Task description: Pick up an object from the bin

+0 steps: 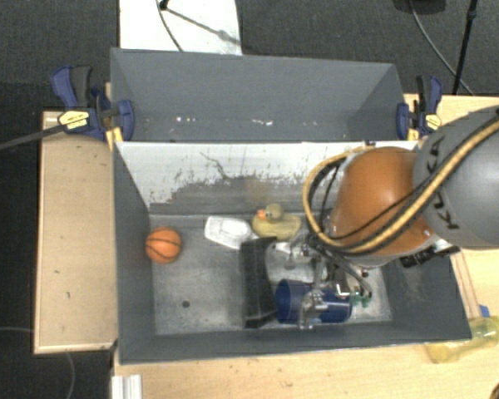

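A blue cylindrical container (289,302) lies on its side by the bin's (135,289) front wall, right of centre. The gripper (320,299) is down at its right end, touching or just beside it; whether the jaws are apart or together cannot be told. A black oblong block (255,281) lies just left of the container. Behind sit a yellow rubber duck (273,220) and a white crumpled piece (224,231), and well apart to the left a small orange basketball (163,245)

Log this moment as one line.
tool: over blue cylinder, bin front | beside: black block | apart: toy basketball, rubber duck
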Motion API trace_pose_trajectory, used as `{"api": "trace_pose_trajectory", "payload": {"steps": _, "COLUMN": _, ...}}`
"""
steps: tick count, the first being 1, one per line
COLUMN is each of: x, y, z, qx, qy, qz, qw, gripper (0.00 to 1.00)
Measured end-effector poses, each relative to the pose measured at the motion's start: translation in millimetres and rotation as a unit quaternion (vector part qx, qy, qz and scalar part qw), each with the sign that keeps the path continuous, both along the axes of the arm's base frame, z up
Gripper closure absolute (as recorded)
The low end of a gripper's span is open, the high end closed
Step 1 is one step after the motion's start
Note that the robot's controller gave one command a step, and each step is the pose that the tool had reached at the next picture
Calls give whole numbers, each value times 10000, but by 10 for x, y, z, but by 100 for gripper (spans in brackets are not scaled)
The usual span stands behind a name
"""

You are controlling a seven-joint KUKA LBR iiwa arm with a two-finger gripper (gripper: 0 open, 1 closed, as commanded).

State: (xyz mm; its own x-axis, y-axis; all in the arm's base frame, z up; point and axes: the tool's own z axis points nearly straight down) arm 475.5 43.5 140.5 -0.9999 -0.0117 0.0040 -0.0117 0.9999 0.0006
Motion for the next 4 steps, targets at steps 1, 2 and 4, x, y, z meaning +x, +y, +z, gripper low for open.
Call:
{"api": "trace_pose_trajectory", "payload": {"steps": 1, "x": 15, "y": -3, "z": 33, "qx": 1, "qy": -32, "qz": -9, "qw": 10000, "gripper": 0}}
{"api": "trace_pose_trajectory", "payload": {"steps": 2, "x": 61, "y": -73, "z": -586, "qx": 22, "qy": -50, "qz": 436, "qw": 9990, "gripper": 100}}
{"api": "trace_pose_trajectory", "payload": {"steps": 4, "x": 14, "y": -94, "z": -120, "qx": 2, "qy": 1, "qz": 513, "qw": 9987, "gripper": 100}}
